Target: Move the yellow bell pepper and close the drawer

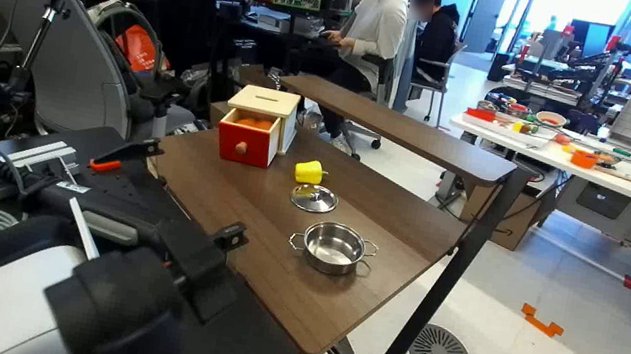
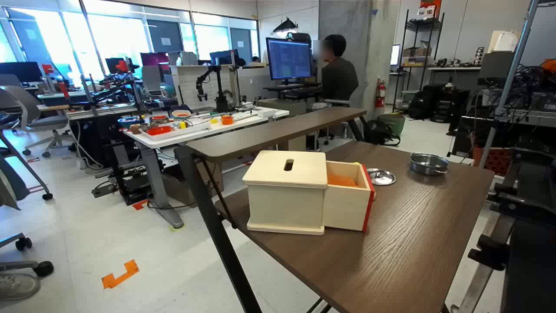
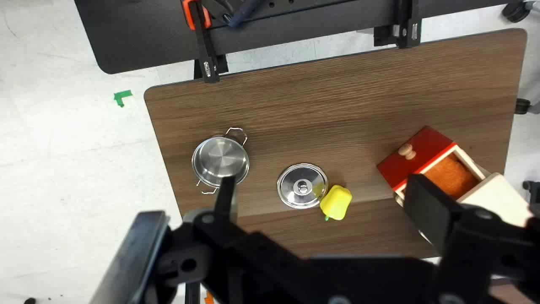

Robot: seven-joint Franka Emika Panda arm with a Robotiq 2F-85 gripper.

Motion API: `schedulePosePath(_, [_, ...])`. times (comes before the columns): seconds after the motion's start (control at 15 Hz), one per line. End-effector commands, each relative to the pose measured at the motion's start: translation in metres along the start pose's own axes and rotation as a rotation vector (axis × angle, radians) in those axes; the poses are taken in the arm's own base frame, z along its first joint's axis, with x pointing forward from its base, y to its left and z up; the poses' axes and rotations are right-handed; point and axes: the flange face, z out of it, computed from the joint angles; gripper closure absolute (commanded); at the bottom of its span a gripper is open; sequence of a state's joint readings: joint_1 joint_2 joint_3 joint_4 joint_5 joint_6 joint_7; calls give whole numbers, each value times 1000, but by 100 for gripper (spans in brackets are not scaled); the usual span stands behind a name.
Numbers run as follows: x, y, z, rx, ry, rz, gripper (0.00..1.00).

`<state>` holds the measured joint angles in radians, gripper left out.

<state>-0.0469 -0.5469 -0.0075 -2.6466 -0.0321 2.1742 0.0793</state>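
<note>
The yellow bell pepper (image 3: 336, 202) lies on the brown table beside the metal lid, at its edge. It also shows in an exterior view (image 1: 309, 172); in the other the drawer mostly hides it. The drawer (image 3: 417, 157) is pulled out of its cream wooden box, with a red front, a round wooden knob and something orange inside. It stands open in both exterior views (image 1: 244, 146) (image 2: 347, 208). My gripper (image 3: 321, 182) is open and empty, high above the table. Its fingers frame the lid and pepper in the wrist view; one finger covers part of the drawer.
A silver pot (image 3: 221, 158) with two handles stands near one table end, and its lid (image 3: 302, 186) lies between pot and pepper. A raised shelf (image 1: 400, 130) runs along one long table side. Black clamps (image 3: 409, 25) stick out at the opposite edge.
</note>
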Motion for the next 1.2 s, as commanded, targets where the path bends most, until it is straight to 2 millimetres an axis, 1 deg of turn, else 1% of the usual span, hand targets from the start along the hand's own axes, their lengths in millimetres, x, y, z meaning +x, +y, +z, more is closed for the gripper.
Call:
schedulePosePath(0.0, [0,0,-1,0,0,0,0])
schedulePosePath(1.0, [0,0,-1,0,0,0,0])
schedulePosePath(1.13, [8,-6,8,-34,-1,149,0])
